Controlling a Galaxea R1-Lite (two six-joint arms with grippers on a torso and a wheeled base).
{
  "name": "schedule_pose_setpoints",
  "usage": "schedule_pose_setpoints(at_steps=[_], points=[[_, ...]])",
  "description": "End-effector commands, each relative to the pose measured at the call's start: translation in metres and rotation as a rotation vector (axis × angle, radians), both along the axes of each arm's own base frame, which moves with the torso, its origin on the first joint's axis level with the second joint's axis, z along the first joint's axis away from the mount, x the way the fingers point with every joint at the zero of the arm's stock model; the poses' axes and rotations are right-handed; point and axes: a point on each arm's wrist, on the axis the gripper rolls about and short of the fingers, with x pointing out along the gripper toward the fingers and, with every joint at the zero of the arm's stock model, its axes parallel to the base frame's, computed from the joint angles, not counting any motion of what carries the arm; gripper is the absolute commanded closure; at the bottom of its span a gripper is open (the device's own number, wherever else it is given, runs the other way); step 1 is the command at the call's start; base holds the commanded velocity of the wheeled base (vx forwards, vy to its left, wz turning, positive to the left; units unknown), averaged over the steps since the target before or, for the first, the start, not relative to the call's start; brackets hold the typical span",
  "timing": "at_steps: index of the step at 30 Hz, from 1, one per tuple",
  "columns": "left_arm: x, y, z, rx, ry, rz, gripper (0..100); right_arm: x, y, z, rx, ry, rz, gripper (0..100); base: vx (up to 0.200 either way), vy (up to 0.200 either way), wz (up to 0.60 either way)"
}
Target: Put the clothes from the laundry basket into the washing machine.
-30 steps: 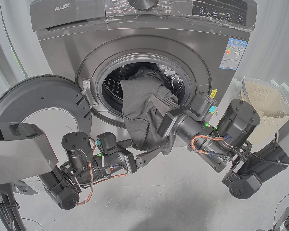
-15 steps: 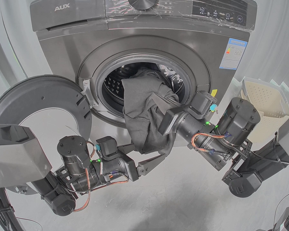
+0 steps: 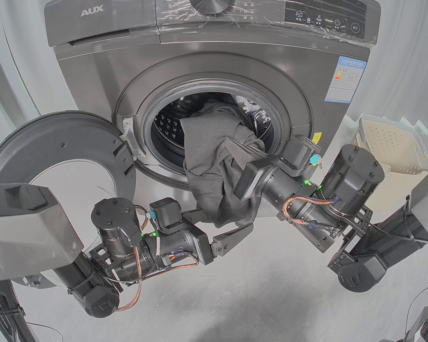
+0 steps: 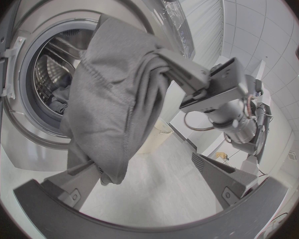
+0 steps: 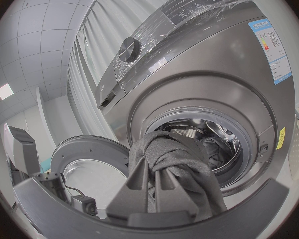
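Note:
A dark grey garment (image 3: 207, 167) hangs out of the washing machine's (image 3: 104, 72) round opening, its top inside the drum and its hem dangling below the rim. My right gripper (image 3: 230, 146) is shut on a bunched fold of it in front of the opening; the right wrist view has the fingers (image 5: 141, 183) pinching the cloth (image 5: 176, 156). Below the hem, my left gripper (image 3: 228, 220) is open. In the left wrist view the garment (image 4: 113, 100) droops onto one finger (image 4: 73, 183). Other dark clothes (image 4: 58, 105) lie in the drum.
The machine's round door (image 3: 57, 143) stands swung open to the left, close to my left arm. A cream perforated laundry basket (image 3: 394, 157) stands at the right beside the machine. Pale bare floor (image 3: 252, 286) lies in front.
My left arm dipped, then rose and shifted right, bringing its open gripper closer under the garment's hem. The right gripper kept its hold almost in place.

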Motion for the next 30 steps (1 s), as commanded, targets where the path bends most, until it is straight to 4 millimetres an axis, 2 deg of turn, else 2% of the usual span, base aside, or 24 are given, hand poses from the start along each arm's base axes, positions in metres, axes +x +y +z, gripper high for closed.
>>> schedule_pose_setpoints(at_steps=[1,7,14,19,27,30], points=[[0.020,0.003,-0.018,0.021,0.026,0.037,0,-0.003,0.001,0.000,0.000,0.000,0.008,100,0.000,0.000,0.00],[0.029,0.005,-0.027,0.031,0.039,0.060,0,-0.004,0.001,0.002,0.001,-0.008,0.010,100,0.000,0.000,0.00],[0.035,0.000,-0.023,0.013,0.016,0.055,0,-0.005,0.002,0.002,-0.001,-0.005,0.012,100,0.000,0.000,0.00],[0.031,-0.005,-0.019,0.006,0.004,0.038,0,-0.004,0.002,0.001,-0.004,-0.006,0.009,100,0.000,0.000,0.00],[0.011,-0.012,0.006,-0.030,-0.039,-0.012,0,-0.003,0.003,0.000,-0.005,-0.005,0.009,100,0.000,0.000,0.00],[0.011,-0.013,0.007,-0.030,-0.039,-0.009,0,-0.003,0.003,0.000,-0.004,-0.006,0.009,100,0.000,0.000,0.00]])
